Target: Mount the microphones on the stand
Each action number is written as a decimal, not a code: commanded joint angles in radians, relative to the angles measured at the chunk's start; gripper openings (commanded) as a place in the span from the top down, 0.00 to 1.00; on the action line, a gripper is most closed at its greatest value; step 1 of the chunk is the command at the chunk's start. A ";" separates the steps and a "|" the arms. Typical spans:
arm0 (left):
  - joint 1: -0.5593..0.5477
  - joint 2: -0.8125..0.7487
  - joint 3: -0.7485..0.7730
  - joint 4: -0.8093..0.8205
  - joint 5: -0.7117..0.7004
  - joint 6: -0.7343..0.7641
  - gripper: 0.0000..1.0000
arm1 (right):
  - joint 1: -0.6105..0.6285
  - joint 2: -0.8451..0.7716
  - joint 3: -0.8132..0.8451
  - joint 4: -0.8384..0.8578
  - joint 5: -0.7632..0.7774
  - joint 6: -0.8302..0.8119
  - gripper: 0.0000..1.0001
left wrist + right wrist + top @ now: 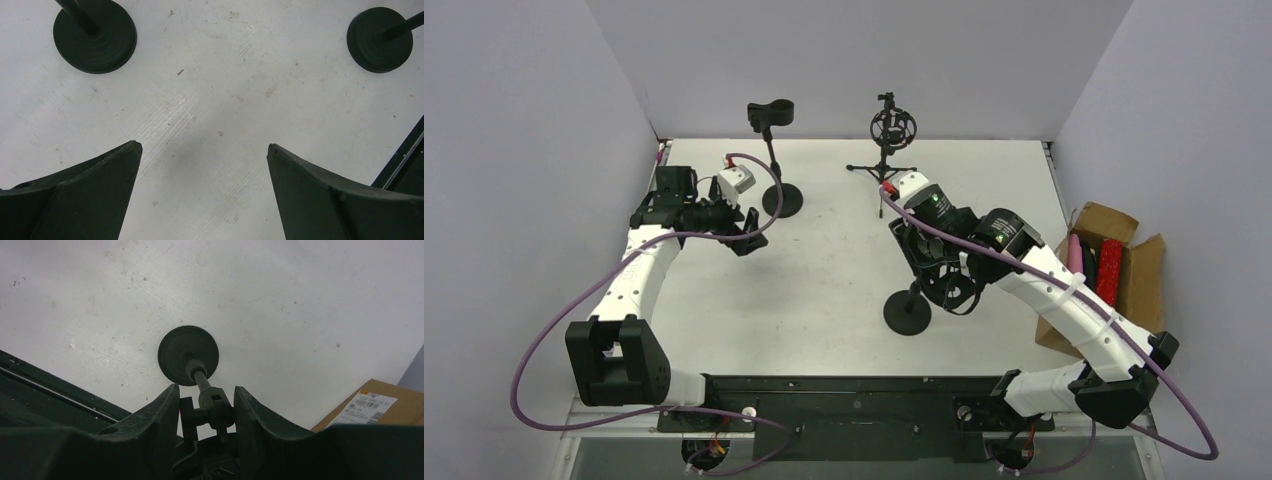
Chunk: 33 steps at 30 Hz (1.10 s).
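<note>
White tabletop [824,260] is shown with nothing yet mounted: the left gripper [746,234] is held wide open and empty by the left stand [774,150], the right gripper [951,288] is set closely around the near stand [907,313], a firm clamp not being discernible, and the microphones [1076,255] are seen in the cardboard box [1142,285].

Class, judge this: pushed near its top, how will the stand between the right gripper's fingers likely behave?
The stand is probably stiff: its thin post looks rigid. Its wide round base likely carries most weight, steadying it. Still, a push up high, by the right gripper, might tip or slide it on the smooth table.
</note>
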 commanded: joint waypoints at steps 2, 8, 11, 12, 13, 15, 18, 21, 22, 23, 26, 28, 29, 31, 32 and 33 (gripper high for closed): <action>-0.009 -0.026 0.030 0.006 0.032 0.010 0.04 | -0.076 0.033 0.064 0.028 0.071 -0.008 1.00; -0.008 -0.028 0.030 0.010 0.031 0.008 0.04 | -0.160 0.076 0.130 0.106 0.157 -0.016 1.00; -0.009 -0.031 0.027 0.011 0.030 0.010 0.04 | -0.172 0.105 0.179 0.122 0.191 -0.027 1.00; -0.008 -0.031 0.026 0.010 0.030 0.010 0.04 | -0.173 0.117 0.196 0.130 0.213 -0.035 1.00; -0.008 -0.031 0.025 0.011 0.030 0.010 0.04 | -0.177 0.123 0.204 0.134 0.224 -0.040 1.00; -0.009 -0.032 0.022 0.011 0.030 0.011 0.04 | -0.204 0.145 0.232 0.153 0.247 -0.052 1.00; -0.008 -0.032 0.022 0.011 0.034 0.013 0.04 | -0.264 0.189 0.284 0.194 0.213 -0.058 1.00; -0.008 -0.026 0.022 0.013 0.036 0.013 0.04 | -0.330 0.243 0.350 0.217 0.193 -0.075 1.00; -0.008 -0.023 0.023 0.013 0.039 0.012 0.04 | -0.353 0.277 0.366 0.224 0.185 -0.078 1.00; -0.008 -0.017 0.024 0.013 0.040 0.010 0.04 | -0.364 0.294 0.395 0.228 0.173 -0.080 1.00; -0.009 -0.006 0.026 0.016 0.046 0.004 0.04 | -0.414 0.382 0.459 0.243 0.154 -0.079 1.00; -0.009 -0.005 0.026 0.019 0.049 0.003 0.04 | -0.437 0.424 0.494 0.265 0.146 -0.076 1.00; -0.008 -0.005 0.025 0.021 0.049 0.004 0.04 | -0.443 0.437 0.511 0.283 0.144 -0.076 1.00; -0.008 -0.004 0.021 0.027 0.048 0.004 0.04 | -0.459 0.476 0.540 0.304 0.149 -0.077 1.00; -0.008 -0.004 0.021 0.029 0.048 0.005 0.04 | -0.467 0.503 0.553 0.307 0.152 -0.079 1.00; -0.009 -0.004 0.019 0.030 0.047 0.006 0.04 | -0.471 0.517 0.577 0.311 0.157 -0.079 1.00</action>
